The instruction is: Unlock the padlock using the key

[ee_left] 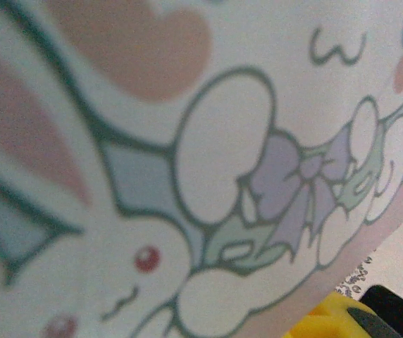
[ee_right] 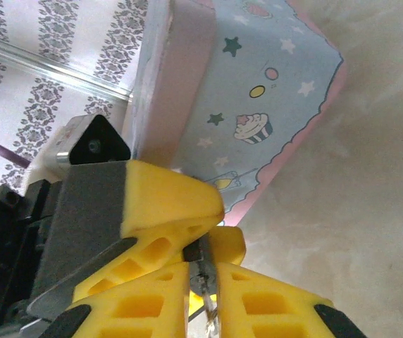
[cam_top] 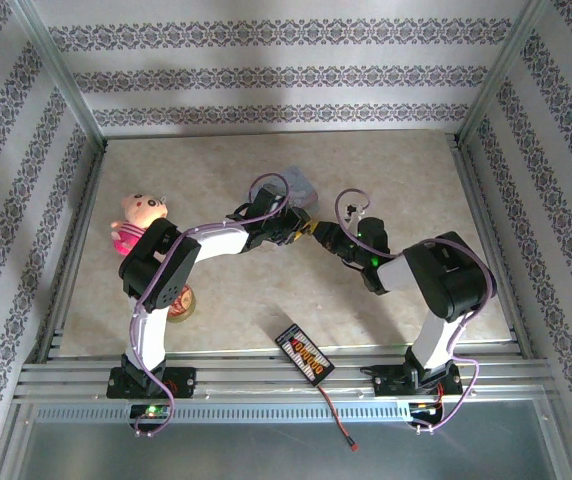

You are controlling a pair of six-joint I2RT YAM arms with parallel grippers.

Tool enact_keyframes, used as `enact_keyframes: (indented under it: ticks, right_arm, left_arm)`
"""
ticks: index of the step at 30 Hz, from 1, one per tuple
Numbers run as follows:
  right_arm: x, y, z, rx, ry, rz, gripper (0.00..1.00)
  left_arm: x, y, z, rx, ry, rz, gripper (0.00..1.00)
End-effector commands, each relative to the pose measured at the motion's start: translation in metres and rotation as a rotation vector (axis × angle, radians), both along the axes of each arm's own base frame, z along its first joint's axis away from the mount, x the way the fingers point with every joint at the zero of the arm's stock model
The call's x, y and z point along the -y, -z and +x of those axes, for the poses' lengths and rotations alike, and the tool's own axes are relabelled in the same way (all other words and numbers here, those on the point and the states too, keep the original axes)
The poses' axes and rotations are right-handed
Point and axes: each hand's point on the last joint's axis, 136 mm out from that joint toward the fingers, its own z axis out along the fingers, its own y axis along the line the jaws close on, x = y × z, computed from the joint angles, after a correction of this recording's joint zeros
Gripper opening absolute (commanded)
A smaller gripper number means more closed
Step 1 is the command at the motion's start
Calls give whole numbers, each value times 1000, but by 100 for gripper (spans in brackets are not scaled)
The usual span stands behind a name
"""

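Observation:
My two grippers meet mid-table beside the pale blue tin [cam_top: 302,184]. In the right wrist view the left gripper [ee_right: 214,227] has its yellow fingers pinched on a small dark block, the padlock [ee_right: 196,251]. Just below it, my right gripper [ee_right: 203,267] is partly open around a thin silver key [ee_right: 206,290] that points up into the padlock. From above, the left gripper [cam_top: 293,225] and right gripper [cam_top: 319,233] nearly touch, and both small things are hidden between them. The tin's cartoon print [ee_left: 222,141] sits close against the left wrist camera.
The tin [ee_right: 258,91] stands right behind the padlock. A pink plush pig [cam_top: 140,217] lies at the left, with a round object [cam_top: 182,302] beneath the left arm. A black device with a cable [cam_top: 304,355] rests at the front edge. Metal frame posts line the table.

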Motion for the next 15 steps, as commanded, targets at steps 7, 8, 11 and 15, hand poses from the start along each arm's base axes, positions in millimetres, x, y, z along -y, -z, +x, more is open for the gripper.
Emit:
enact_keyframes:
  ticks: [7,8,11,15]
  right_arm:
    - [-8,8,4,-4,-14,8,16]
    - [-9,8,4,-3,-19,11,15]
    - [-12,6,5,-1,-30,25,8]
    - [-16,4,5,-2,-36,42,9]
  left_arm:
    - [4,63,-68,-372,69,17,2]
    - [4,63,-68,-375,71,17,2]
    - [5,64,-68,-378,73,15,2]
    - [6,63,-67,-375,76,14,2]
